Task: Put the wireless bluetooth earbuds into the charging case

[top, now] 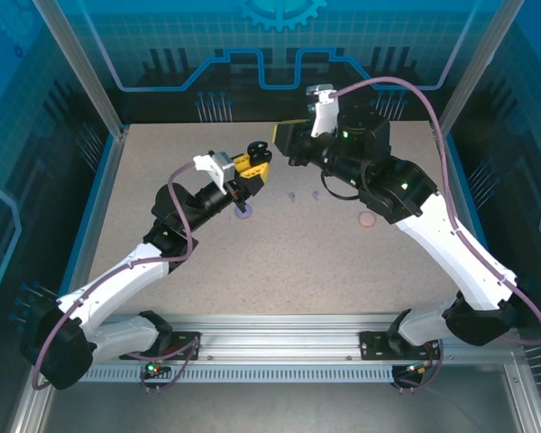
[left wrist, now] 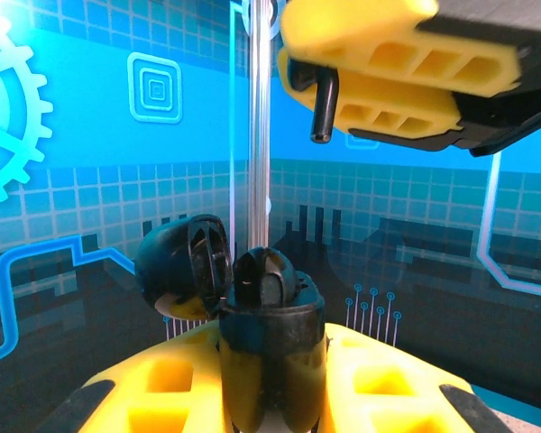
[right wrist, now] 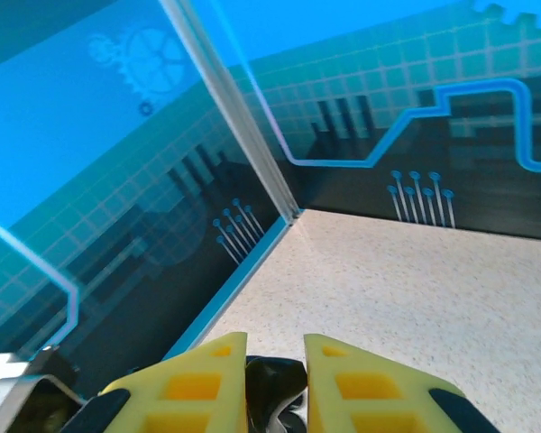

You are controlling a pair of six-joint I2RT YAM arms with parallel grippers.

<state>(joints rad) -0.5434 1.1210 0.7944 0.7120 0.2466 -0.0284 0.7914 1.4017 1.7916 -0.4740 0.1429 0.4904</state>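
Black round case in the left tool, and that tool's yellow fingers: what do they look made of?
Black round hinged case: probably moulded plastic, semi-gloss, given soft highlights on its curved shell. Yellow fingers of the left tool: likely printed or moulded plastic, matte, with open ribbed pockets and no glare.

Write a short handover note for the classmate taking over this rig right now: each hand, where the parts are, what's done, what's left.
Left hand: shut on the black charging case, lid open.
Right hand: shut on a black earbud, close by the open case, not in it.
On the table: two lavender earbuds lying loose; a pale pink round item, too small to identify.
Done: case open, one bud in hand.
Left: seat that bud, then the rest. Whether the case already holds a bud can't be told.
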